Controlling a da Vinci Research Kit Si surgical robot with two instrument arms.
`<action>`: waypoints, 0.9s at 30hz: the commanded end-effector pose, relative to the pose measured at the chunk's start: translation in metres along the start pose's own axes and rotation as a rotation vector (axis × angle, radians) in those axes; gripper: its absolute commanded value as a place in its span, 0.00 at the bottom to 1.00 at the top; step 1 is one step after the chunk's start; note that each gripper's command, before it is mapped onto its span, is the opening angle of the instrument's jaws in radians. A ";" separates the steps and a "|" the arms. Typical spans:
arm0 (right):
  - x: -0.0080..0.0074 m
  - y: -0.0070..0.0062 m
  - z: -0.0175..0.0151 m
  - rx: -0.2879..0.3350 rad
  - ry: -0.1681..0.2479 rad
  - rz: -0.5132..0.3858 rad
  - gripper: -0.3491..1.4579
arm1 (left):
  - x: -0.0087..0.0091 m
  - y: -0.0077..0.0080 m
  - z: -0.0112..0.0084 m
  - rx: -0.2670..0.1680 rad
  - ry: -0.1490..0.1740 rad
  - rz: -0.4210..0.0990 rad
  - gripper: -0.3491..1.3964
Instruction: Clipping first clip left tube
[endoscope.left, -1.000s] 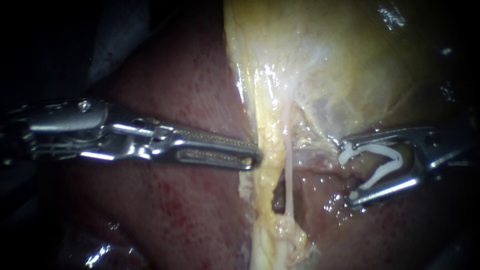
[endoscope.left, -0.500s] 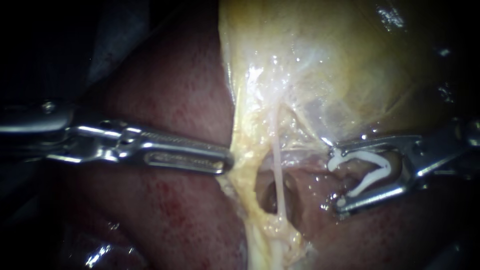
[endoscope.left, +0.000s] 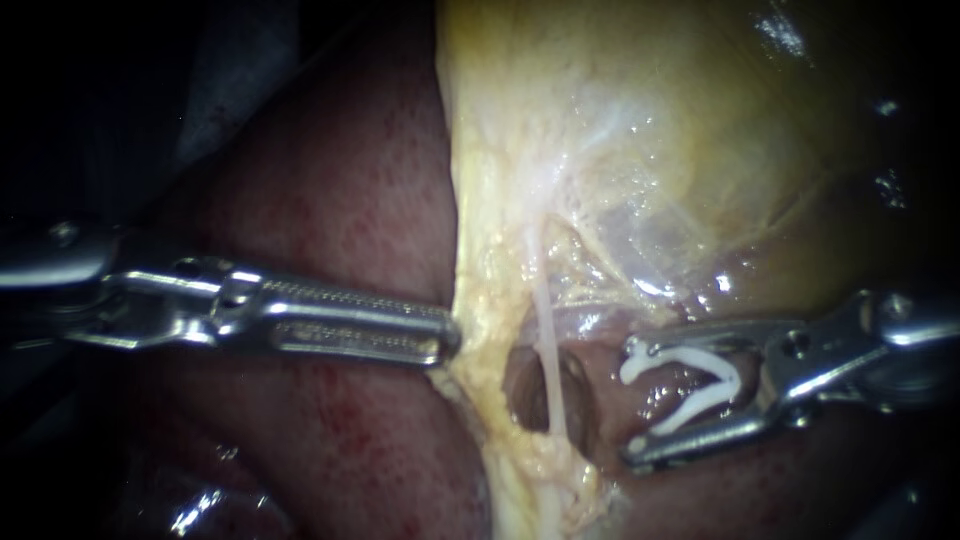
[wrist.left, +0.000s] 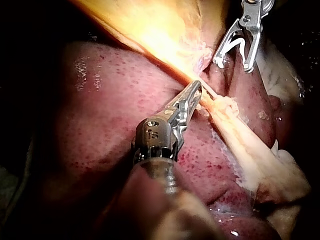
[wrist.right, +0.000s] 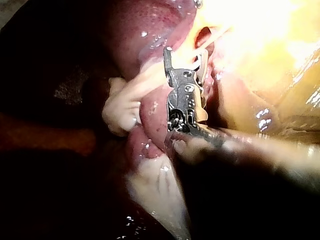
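Close view of a mottled dark red liver (endoscope.left: 330, 200), with a glistening yellow-tan gallbladder (endoscope.left: 650, 120) spread across the far right. Running from the gallbladder toward the near side, a thick ragged band of yellow fatty tissue (endoscope.left: 478, 380). Just to the band's right, a thin pale pinkish-white tube (endoscope.left: 548, 350), drawn straight. Between band and tube, a dark oval opening (endoscope.left: 525, 400) through to the red tissue behind.

Coming in from the left, the left instrument (endoscope.left: 447, 340): a slender silver shaft ending in long ridged jaws, lying nearly level over the liver. Jaws pressed together and clamped on the left edge of the yellow band, holding it taut toward the left. Same pinch visible from the left wrist camera, with the tips at the band's edge.

Coming in from the right, the right instrument (endoscope.left: 632, 403): a silver shaft ending in short hooked jaws, spread wide in a V that opens leftward. Seated between those jaws, a white V-shaped plastic clip (endoscope.left: 733, 380), with one arm lying along each jaw and so gripped from both sides while spread. Clip mouth facing the thin pale tube from just to its right, near it but not touching and not around it. From the right wrist camera, the same jaws pointing toward the opening beside the tube.

Impossible to tell from the endoscope which strand counts as the left tube.
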 end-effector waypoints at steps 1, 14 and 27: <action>-0.0002 -0.0001 0.0004 0.001 -0.002 0.009 0.51 | 0.0000 -0.0001 0.0000 0.002 0.001 0.001 0.13; -0.0008 0.0001 0.0042 0.004 -0.011 0.021 0.51 | 0.0000 -0.0004 0.0002 0.004 0.002 0.001 0.13; -0.0013 0.0013 0.0059 0.038 -0.032 0.017 0.50 | 0.0001 -0.0007 0.0003 0.006 0.003 0.002 0.13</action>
